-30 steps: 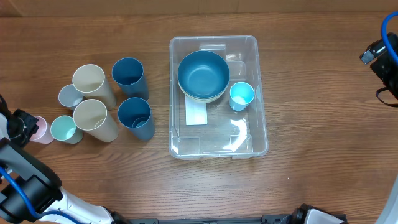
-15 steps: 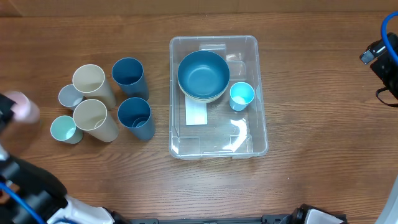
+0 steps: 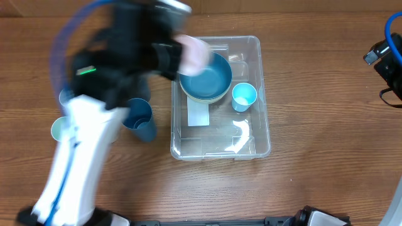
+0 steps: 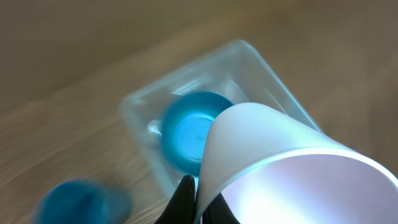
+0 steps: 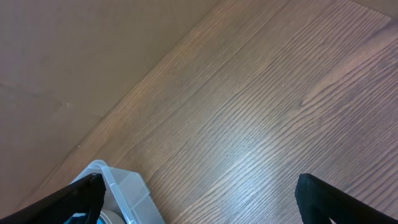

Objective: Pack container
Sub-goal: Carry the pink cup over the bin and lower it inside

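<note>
The left claw (image 4: 199, 202) is clamped tight on the thin wall of a pale pink cup (image 4: 280, 162), and the cup juts out tilted rather than hanging upright. The container (image 3: 267, 125) sits open in the middle of the bench (image 3: 326, 176). In its far half is a blue bowl (image 3: 205, 76), with a small light-blue cup (image 3: 244, 95) just beside it. The near half is bare.

From above, the pink cup shows over the container's far-left corner, partly over the bowl's rim, and that is the main hazard. Let go there, it would likely strike the bowl's edge or the container wall and roll out onto the bench, or end up on its side in the bowl instead of standing on the free floor.

The grip is a second worry. A pinch on one thin edge gives the cup room to pivot or slip, and the left arm (image 3: 94, 125) is smeared in the overhead view, which suggests speed.

That arm also hangs across the group of cups on the left, with a dark blue cup (image 3: 139, 119) right beside it — a low pass could topple them.

The right claw (image 5: 198, 186) stands wide and empty, well off to the side.
</note>
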Robot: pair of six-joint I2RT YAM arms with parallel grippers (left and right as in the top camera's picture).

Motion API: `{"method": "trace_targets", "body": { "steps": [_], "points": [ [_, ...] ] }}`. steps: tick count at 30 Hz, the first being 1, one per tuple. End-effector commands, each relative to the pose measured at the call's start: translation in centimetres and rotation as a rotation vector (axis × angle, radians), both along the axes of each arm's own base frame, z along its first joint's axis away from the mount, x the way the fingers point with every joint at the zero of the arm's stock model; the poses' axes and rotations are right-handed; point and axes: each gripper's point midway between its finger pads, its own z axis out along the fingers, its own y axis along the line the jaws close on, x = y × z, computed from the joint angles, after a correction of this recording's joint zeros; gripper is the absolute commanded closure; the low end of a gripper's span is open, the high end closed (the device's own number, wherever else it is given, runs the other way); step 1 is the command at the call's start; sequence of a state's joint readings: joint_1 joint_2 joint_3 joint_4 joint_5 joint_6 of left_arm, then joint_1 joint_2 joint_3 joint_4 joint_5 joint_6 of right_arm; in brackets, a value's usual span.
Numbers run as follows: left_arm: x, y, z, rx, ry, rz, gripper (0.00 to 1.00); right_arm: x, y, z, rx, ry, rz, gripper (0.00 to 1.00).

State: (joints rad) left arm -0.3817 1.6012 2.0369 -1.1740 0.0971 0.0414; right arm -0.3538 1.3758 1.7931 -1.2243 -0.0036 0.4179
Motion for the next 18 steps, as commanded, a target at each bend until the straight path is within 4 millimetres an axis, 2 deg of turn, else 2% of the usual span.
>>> {"method": "trace_targets", "body": {
  "steps": [1,5,8,13,16,17,18],
  "points": [
    [1.3,-7.9,-7.2,0.179,0.066,-0.204,0.96,0.1,-0.1,0.1,0.003,-0.006,-0.001,0.0],
    [2.0,-12.8,-13.2,0.235,0.139,-0.295,0.96,0.1,-0.1,0.1,0.003,-0.006,-0.001,0.0],
    [2.4,-15.0,-16.5,0.257,0.172,-0.326,0.96,0.1,-0.1,0.1,0.003,-0.006,-0.001,0.0],
    [2.7,-16.0,-20.5,0.292,0.234,-0.34,0.94,0.1,-0.1,0.1,0.003,-0.006,-0.001,0.0],
    [3.1,-16.2,-21.9,0.305,0.25,-0.338,0.93,0.1,-0.1,0.1,0.003,-0.006,-0.001,0.0],
    [3.2,-16.3,-21.9,0.303,0.246,-0.338,0.91,0.1,-0.1,0.1,0.003,-0.006,-0.001,0.0],
    [3.4,-16.4,-21.9,0.299,0.239,-0.338,0.85,0.1,-0.1,0.1,0.003,-0.006,-0.001,0.0]
  ]
}}
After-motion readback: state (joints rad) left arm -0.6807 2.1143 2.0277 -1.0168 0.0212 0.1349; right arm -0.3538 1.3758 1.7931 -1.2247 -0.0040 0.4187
